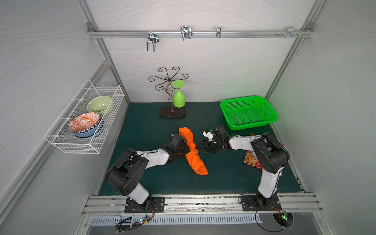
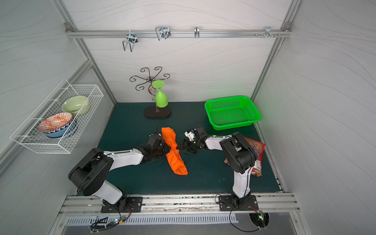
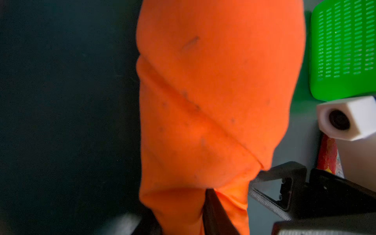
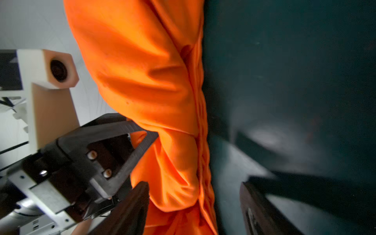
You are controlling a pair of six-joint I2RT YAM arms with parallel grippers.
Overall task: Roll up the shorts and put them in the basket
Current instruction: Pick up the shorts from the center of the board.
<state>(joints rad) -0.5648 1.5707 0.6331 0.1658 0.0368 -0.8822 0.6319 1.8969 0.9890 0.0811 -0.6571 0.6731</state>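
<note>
Though rolled into one long orange bundle, squeezed thin halfway along like a twisted sweet wrapper: the shorts (image 1: 193,156) (image 2: 175,157), lying slantwise on the dark green worktop (image 1: 146,130) in the middle of the frame in both top views, one end toward the top, the fatter end toward the lower right. From the left of the frame, right at that thin spot: the left pincer (image 1: 186,149) (image 2: 167,151), narrow, pinching the cloth. In the left wrist view, the shorts (image 3: 213,101) filling the middle of the frame and running down between that pincer's fingers (image 3: 215,211) at the bottom edge. From the right of the frame, just beside the same thin spot: the right pincer (image 1: 200,147) (image 2: 180,147), wide. In the right wrist view, two dark fingers (image 4: 130,213) far apart at the bottom edge, with the side of the shorts (image 4: 152,81) and a strip of bare worktop between them, squeezing nothing. Upper right in the top views, well apart from the shorts: a green basket (image 1: 251,125). Near the right edge, partly behind the right arm: red printed snack packets (image 1: 251,161). On the left wall: a white wire rack (image 1: 61,142) with bowls (image 1: 84,122) inside.
</note>
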